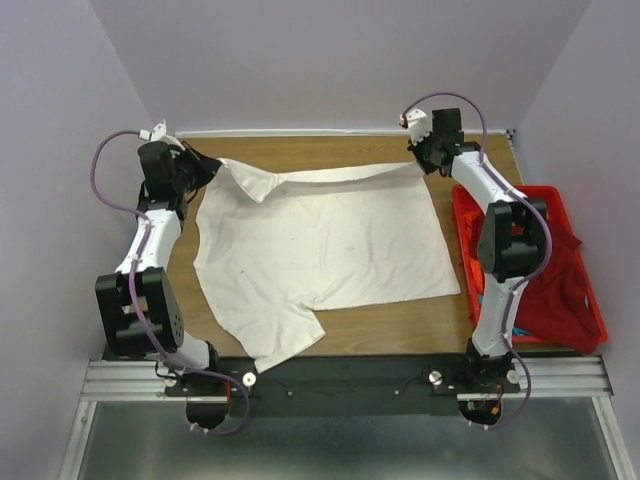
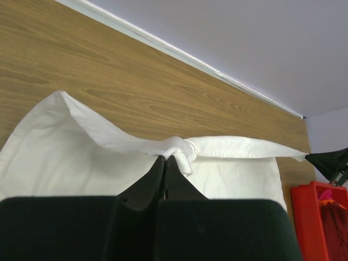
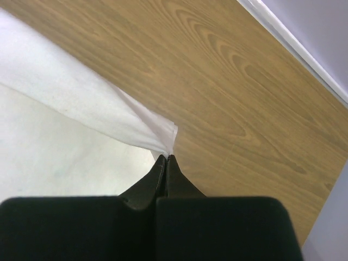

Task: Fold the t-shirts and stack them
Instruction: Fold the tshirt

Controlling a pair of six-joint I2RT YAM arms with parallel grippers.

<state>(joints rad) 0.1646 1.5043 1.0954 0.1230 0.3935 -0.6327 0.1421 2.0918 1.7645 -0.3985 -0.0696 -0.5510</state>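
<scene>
Two black grippers are closed tight on cloth. The left gripper (image 2: 165,159) pinches a bunched fold at the far left of the plain cream-white cloth t-shirt (image 1: 320,240), near what looks like a shoulder. The right gripper (image 3: 165,157) nips the shirt's far right corner between its tips. Between them the far edge hangs lifted in a shallow sag, while the rest of the shirt lies spread and lightly creased on the brown wooden table (image 1: 400,320), one sleeve trailing towards the near edge. We judge the shirt light, limp and unlikely to slip: it will drape and fold wherever it is unsupported, so it wants holding at two well-separated points along one edge, as it is held now. A pinch at corners or seams should hold better than one on loose single-layer fabric. To the right of the table sits the rectangular red plastic crate (image 1: 458,215), with a crumpled dark red cloth t-shirt (image 1: 555,290) spilling over its outer rim. We count one cream-white shirt, one dark red shirt and one crate. A sliver of teal cloth (image 1: 520,330) shows beneath the red, too hidden for us to count.
</scene>
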